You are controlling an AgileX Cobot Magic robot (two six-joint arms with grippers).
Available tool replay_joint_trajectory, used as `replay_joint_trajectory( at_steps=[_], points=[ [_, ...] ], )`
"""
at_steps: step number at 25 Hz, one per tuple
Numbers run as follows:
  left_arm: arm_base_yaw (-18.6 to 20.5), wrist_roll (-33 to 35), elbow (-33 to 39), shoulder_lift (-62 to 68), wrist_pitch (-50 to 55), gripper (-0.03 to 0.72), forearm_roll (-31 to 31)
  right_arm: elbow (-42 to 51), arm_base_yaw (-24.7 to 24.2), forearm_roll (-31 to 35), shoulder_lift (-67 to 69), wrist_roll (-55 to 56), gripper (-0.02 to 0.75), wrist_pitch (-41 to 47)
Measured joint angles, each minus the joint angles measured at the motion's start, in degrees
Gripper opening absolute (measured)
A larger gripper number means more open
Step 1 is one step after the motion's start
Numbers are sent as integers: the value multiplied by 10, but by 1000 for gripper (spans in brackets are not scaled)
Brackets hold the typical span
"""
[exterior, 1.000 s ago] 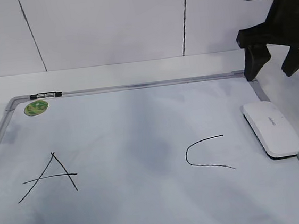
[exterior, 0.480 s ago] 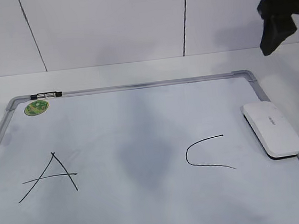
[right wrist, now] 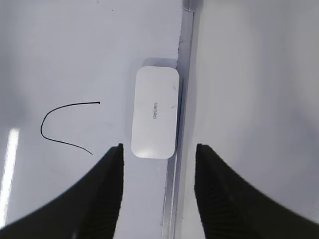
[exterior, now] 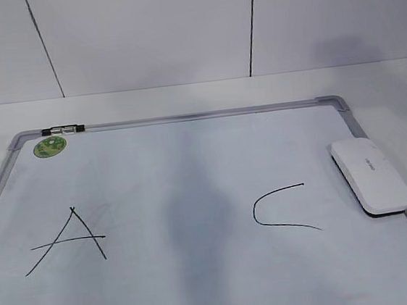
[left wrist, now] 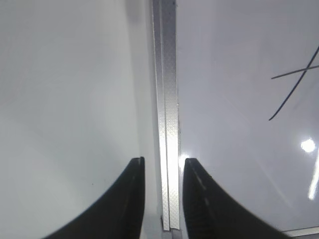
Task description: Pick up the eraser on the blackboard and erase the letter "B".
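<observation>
The white eraser [exterior: 370, 175] lies at the right edge of the blackboard [exterior: 185, 116], against its metal frame. It also shows in the right wrist view [right wrist: 154, 112], lettering up. My right gripper [right wrist: 158, 145] is open and empty, high above the eraser's near end. My left gripper [left wrist: 163, 160] is slightly open and empty, above the board's left frame rail [left wrist: 167, 124]. Neither gripper shows in the exterior view. No letter "B" shows: between the "A" [exterior: 71, 239] and the "C" [exterior: 282, 208] there is only a faint grey patch.
A round green sticker [exterior: 49, 146] sits at the board's far left corner. A small clip [exterior: 63, 129] is on the top rail. The white table surrounds the board, with a white panelled wall behind.
My right arm rose up and to the right and left the exterior view. The eraser and board have not moved.
</observation>
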Motion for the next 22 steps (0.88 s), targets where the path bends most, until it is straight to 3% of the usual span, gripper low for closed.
replay_joint_trajectory(
  at_steps=[6, 13, 22],
  points=[
    [0, 0, 1, -73, 6, 208, 1, 58, 0, -5, -99, 0, 331, 4],
    [0, -1, 1, -196, 14, 209, 1, 96, 0, -9, -225, 0, 228, 7],
    [0, -1, 2, -361, 26, 209, 2, 139, 0, -32, -365, 0, 217, 11]
  ],
)
